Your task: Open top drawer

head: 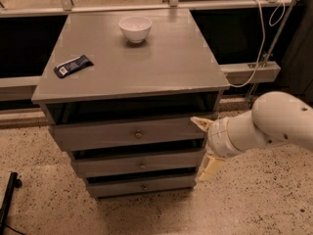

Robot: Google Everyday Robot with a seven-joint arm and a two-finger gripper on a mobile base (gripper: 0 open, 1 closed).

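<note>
The top drawer (112, 135) is the widest grey front of the three, directly under the cabinet top, with a small round metal knob (139, 134) at its centre. A dark gap shows above it. My gripper (203, 146) is at the drawer stack's right end, at the height of the top and middle drawers. Its two cream fingers (199, 123) are spread wide, one above the other, and hold nothing. It is well to the right of the knob and not touching it. My white forearm (274, 124) reaches in from the right.
Two narrower grey drawers (139, 164) sit below the top one. On the cabinet top (161, 62) are a white bowl (135, 28) and a dark blue packet (73, 65). A white cable (259, 48) hangs at the right. The floor (39, 209) is speckled.
</note>
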